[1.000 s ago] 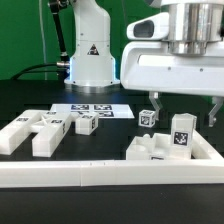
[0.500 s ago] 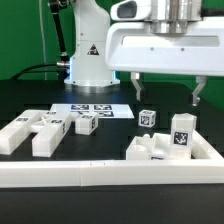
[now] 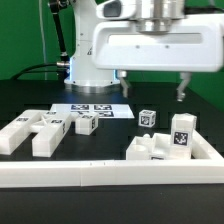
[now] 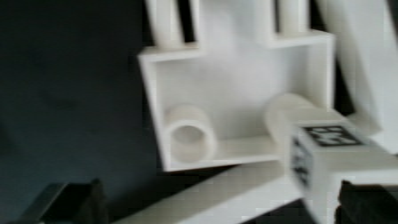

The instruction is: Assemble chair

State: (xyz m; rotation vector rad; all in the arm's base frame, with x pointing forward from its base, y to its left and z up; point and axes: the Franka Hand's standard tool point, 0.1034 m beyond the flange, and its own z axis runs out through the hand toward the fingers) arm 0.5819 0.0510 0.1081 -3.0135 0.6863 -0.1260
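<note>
The chair parts are white blocks with black-and-white tags. A group of slabs and bars (image 3: 35,131) lies at the exterior view's left. Two small cubes (image 3: 87,123) (image 3: 148,118) sit mid-table. A blocky piece (image 3: 160,147) with an upright tagged block (image 3: 182,130) stands at the right, inside the rail. My gripper (image 3: 152,88) hangs open and empty above the table, over the blocky piece at the right. In the wrist view a white seat-like slab (image 4: 222,75) with two round pegs and a tagged bar (image 4: 329,140) lies below my open gripper (image 4: 222,208).
A long white L-shaped border rail (image 3: 100,174) runs along the front and up the right side. The marker board (image 3: 92,109) lies flat behind the parts. The robot base (image 3: 88,50) stands at the back, with cables at the left.
The gripper has risen and moved toward the exterior view's left, still open and empty. The parts have not moved.
</note>
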